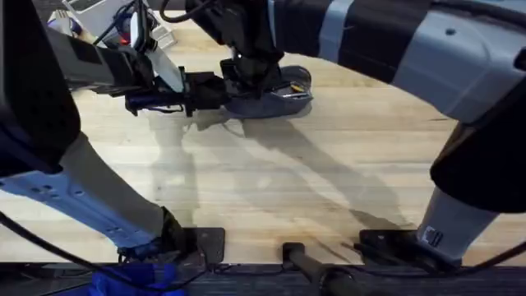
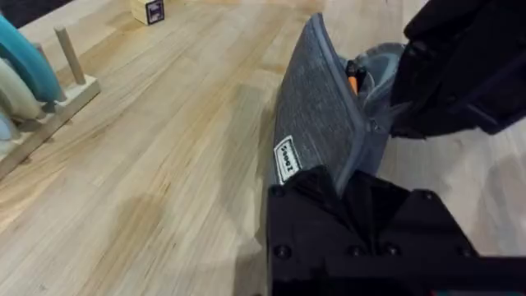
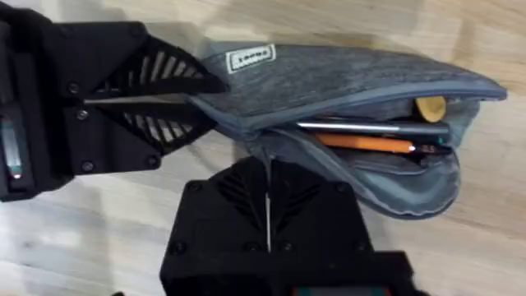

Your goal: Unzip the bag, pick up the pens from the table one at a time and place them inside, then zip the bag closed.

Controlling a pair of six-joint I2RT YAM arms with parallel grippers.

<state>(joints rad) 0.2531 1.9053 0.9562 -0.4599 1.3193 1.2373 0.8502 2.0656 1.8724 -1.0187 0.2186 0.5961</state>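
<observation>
The bag lies on the far middle of the desk, its long axis running from the left arm's side toward the right arm's side, and its mouth gapes open. Inside it, lengthwise along the zip, rest both pens: the orange pen and the silvery pen just beside it, touching or nearly so. Filling looks done; closing the zip is what remains.

The left gripper is clenched on the fabric at the end of the bag nearest the left arm, pinning the upper lip there. The right gripper has its jaws pressed together at the lower lip of the bag, near that same pinned end, apparently nipping the zip edge or its puller; the puller itself is too hidden to name for certain.

The coming move turns on one line: the open stretch of zip runs away from the left gripper toward the bag's free, rounded end. The right gripper is the one placed to travel along that axis while the left one anchors.
</observation>
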